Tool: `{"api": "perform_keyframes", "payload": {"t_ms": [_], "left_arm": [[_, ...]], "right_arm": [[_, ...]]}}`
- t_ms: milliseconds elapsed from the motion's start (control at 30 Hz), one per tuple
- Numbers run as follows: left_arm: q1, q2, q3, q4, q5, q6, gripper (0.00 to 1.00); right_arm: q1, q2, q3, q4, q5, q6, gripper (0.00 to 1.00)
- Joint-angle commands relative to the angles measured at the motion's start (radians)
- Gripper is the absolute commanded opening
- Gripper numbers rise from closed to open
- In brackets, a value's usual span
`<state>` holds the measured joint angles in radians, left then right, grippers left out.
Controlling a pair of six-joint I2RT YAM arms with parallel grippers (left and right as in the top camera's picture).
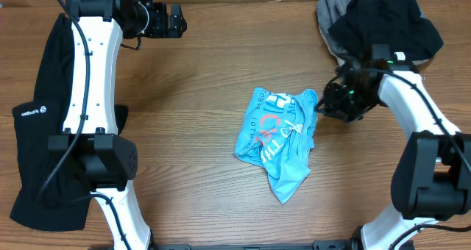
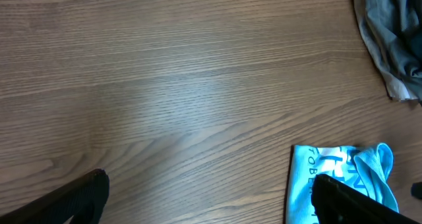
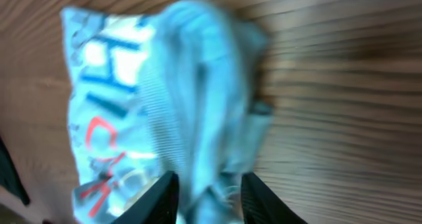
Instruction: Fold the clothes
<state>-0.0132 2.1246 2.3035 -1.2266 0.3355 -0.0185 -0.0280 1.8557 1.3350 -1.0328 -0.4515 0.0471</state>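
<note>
A black garment [image 1: 29, 154] lies at the desk's [image 1: 191, 132] left; the left fingers [image 2: 79, 201] are spread wide, empty. The shirt [image 1: 280, 140] sits crumpled mid-desk. The right fingers [image 3: 161, 199] are still above its bunched edge; best to lift there and shake it flat before folding. A pile [image 1: 383, 18] sits far right.

T-shirt [image 1: 276, 143] at centre of table [image 1: 191, 81]; garment pile [image 1: 383, 22] behind-right; long garment [image 1: 33, 132] along left edge.
</note>
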Motion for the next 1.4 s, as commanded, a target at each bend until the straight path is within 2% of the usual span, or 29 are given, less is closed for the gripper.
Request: {"api": "perform_keyframes", "payload": {"t_ms": [0, 300, 467, 533, 700, 767, 1033, 1100, 1133, 1367], "left_arm": [[0.000, -0.019, 0.015, 0.000, -0.006, 0.016, 1.00], [0.000, -0.019, 0.015, 0.000, -0.006, 0.016, 1.00], [0.000, -0.019, 0.015, -0.002, -0.006, 0.016, 1.00], [0.000, -0.019, 0.015, -0.006, -0.006, 0.016, 1.00], [0.000, -0.019, 0.015, -0.024, -0.006, 0.016, 1.00], [0.000, -0.019, 0.015, -0.025, -0.006, 0.016, 1.00], [0.000, -0.019, 0.015, -0.026, -0.006, 0.016, 1.00], [0.000, -0.019, 0.015, -0.026, -0.006, 0.016, 1.00], [0.000, -0.019, 0.015, -0.025, -0.006, 0.016, 1.00], [0.000, -0.019, 0.015, -0.022, -0.012, 0.016, 1.00]], "right_arm": [[0.070, -0.035, 0.014, 0.005, 0.016, -0.019, 0.37], [0.196, -0.035, 0.013, 0.015, 0.327, 0.137, 0.42], [0.202, -0.034, 0.013, 0.014, 0.358, 0.148, 0.41], [0.202, -0.032, 0.013, 0.011, 0.354, 0.148, 0.36], [0.202, -0.030, 0.013, -0.006, 0.301, 0.139, 0.34], [0.205, -0.030, 0.013, -0.001, 0.270, 0.136, 0.25], [0.210, -0.021, 0.011, -0.001, 0.272, 0.137, 0.18], [0.210, -0.014, 0.011, -0.001, 0.275, 0.137, 0.06], [0.210, -0.013, 0.011, -0.001, 0.276, 0.137, 0.04], [0.187, -0.015, 0.015, -0.019, 0.309, 0.174, 0.04]]}}
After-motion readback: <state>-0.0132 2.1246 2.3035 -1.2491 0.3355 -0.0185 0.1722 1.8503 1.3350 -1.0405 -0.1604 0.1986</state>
